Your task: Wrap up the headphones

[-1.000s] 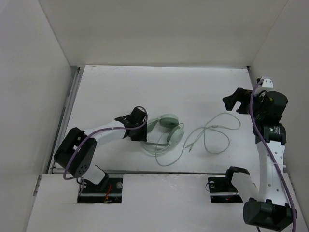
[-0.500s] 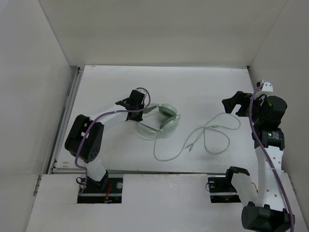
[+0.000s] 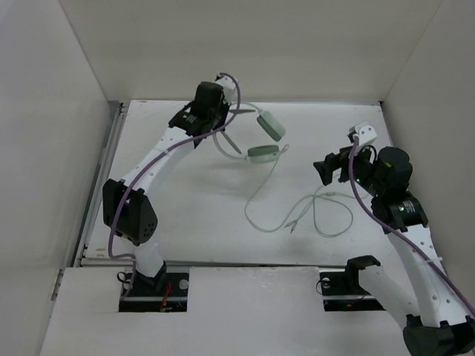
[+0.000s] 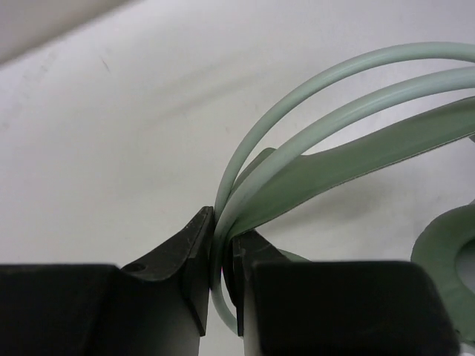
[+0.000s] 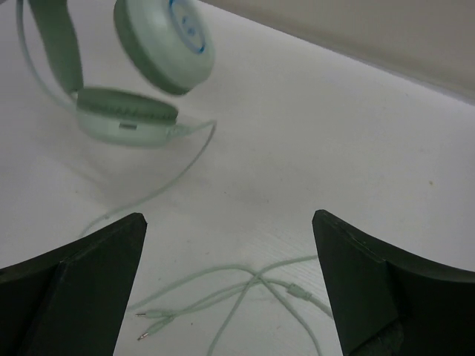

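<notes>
Both earcups of the headphones [image 3: 272, 124] hang free near the far end of the table [image 3: 163, 215], dangling from the left gripper [image 4: 223, 241], which is pinched tight on the thin headband (right at its fingertips, by the look of it). Their cord [image 3: 320, 213] trails down and lies in loose loops on the tabletop. Just beside those loops, the right gripper [image 3: 327, 169] hovers with its jaws spread wide, holding nothing.
</notes>
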Robot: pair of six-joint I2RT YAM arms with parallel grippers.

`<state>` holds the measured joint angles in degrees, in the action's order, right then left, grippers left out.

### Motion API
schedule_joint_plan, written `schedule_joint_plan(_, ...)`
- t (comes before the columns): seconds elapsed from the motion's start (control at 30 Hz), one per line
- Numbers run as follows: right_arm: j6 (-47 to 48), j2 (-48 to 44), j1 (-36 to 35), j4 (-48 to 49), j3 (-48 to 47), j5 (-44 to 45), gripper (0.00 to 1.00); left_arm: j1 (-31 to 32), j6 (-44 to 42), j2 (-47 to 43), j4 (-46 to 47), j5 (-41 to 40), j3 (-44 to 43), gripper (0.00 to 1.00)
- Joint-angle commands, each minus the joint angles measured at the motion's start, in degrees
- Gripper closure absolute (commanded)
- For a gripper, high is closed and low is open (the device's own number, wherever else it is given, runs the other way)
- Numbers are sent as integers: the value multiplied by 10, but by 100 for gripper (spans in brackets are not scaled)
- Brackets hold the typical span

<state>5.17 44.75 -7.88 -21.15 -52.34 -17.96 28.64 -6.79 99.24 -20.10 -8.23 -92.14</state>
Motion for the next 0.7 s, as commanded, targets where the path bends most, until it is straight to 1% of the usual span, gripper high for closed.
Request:
schedule_joint_plan(0.0, 54, -3, -56, 80, -15, 42, 0, -20, 5, -34, -22, 33, -137, 100)
schedule_joint_plan(0.13, 49, 28, -122, 138, -17, 62, 0, -41, 16, -57, -53, 57, -214, 100)
schedule_joint_plan(0.3, 64, 97, -212, 229, -46, 111, 0, -96, 59, -106, -72, 97, -255, 100)
schedule_joint_plan(0.43, 67, 168, -263, 372, -69, 176, 0, -145, 100, -137, -92, 140, -263, 100)
schedule_joint_plan(0.57, 63, 246, -299, 562, -73, 223, 0, -188, 148, -158, -120, 204, -284, 100)
schedule_joint_plan(0.63, 62, 279, -314, 610, -86, 234, 0, -198, 160, -163, -133, 224, -304, 100)
schedule_joint_plan(0.67, 58, 293, -318, 618, -94, 233, 0, -200, 164, -164, -139, 230, -313, 100)
